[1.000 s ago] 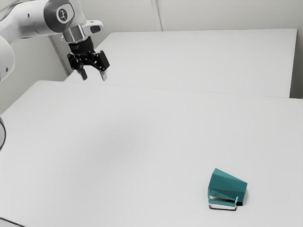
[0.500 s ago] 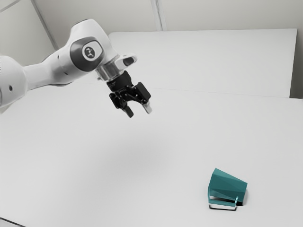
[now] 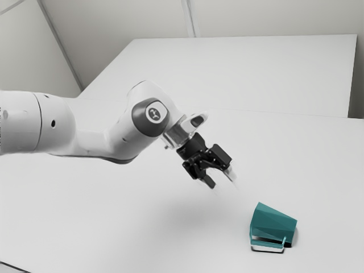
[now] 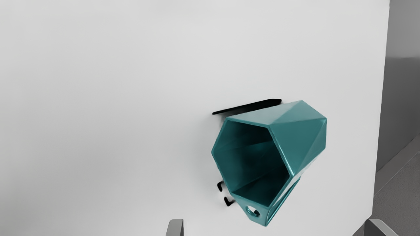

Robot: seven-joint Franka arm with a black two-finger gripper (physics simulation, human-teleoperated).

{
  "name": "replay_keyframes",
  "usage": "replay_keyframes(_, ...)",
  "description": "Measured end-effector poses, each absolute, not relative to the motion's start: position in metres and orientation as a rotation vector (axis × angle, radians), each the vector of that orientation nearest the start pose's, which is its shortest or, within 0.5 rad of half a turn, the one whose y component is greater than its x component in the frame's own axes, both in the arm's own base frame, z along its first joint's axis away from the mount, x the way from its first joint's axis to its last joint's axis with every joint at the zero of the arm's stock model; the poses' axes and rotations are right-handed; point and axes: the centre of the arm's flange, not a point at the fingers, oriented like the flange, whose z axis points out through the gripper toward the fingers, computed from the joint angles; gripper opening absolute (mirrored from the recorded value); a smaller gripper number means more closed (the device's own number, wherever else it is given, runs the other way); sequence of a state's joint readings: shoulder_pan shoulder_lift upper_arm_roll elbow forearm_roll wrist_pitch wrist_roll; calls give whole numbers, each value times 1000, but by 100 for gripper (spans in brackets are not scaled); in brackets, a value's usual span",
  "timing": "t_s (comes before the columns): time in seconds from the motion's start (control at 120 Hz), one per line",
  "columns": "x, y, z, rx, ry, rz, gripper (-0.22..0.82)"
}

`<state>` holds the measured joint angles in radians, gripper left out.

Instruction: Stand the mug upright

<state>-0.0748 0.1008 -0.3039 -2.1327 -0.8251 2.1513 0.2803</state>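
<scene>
Exterior view: finding teal faceted mug (image 3: 273, 223) lying on its side on the white tabletop (image 3: 114, 227), apart from the black 2-finger gripper (image 3: 222, 179). Noting the gripper hovering above the tabletop, toward the exterior view's left of the mug, slanting down toward it. Judging this tilt as suiting an approach to the rim or body.

Wrist view: seeing fingers (image 4: 176, 227) standing wide apart, gripping 0 objects; judging the gap as meant for admitting the mug. Observing the 6-sided mouth (image 4: 251, 160) facing roughly toward the gripper, handle (image 4: 262, 214) jutting from 1 side. Attributing the mug's sideways rest to flat facets, possibly also to the handle acting as a prop; not discerning handle contact with the tabletop. Judging uprighting as needing a firm grasp plus a turn, while risking a slip.
</scene>
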Motion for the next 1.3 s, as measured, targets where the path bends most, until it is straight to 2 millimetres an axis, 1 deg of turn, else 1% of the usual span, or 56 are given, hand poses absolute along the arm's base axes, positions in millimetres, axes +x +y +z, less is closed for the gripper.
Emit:
replay_keyframes(0.042, 513, -218, 362, 2435, -156, -120, 60)
replay_keyframes(0.075, 515, -218, 360, 2429, -151, -106, 60)
replay_keyframes(0.2, 506, -247, 343, 2395, -194, -103, 60)
replay_keyframes(0.308, 505, -258, 318, 2344, -162, -112, 60)
replay_keyframes(0.358, 502, -264, 311, 2317, -143, -106, 60)
replay_keyframes(0.4, 496, -269, 306, 2297, -127, -104, 60)
replay_keyframes(0.517, 477, -279, 299, 2263, -109, -89, 60)
replay_keyframes(0.608, 469, -289, 296, 2243, -114, -77, 60)
replay_keyframes(0.7, 466, -296, 294, 2225, -117, -64, 60)
replay_keyframes(0.792, 469, -300, 287, 2204, -106, -57, 60)
replay_keyframes(0.925, 472, -316, 275, 2172, -103, -61, 60)
replay_keyframes(0.983, 469, -323, 270, 2163, -103, -67, 60)
replay_keyframes(1.05, 467, -327, 267, 2160, -106, -64, 60)
replay_keyframes(1.067, 467, -327, 267, 2159, -108, -63, 59)
replay_keyframes(1.1, 466, -329, 266, 2157, -112, -60, 54)
replay_keyframes(1.225, 466, -334, 272, 2150, -140, -36, 21)
replay_keyframes(1.3, 466, -340, 279, 2142, -164, -20, 7)
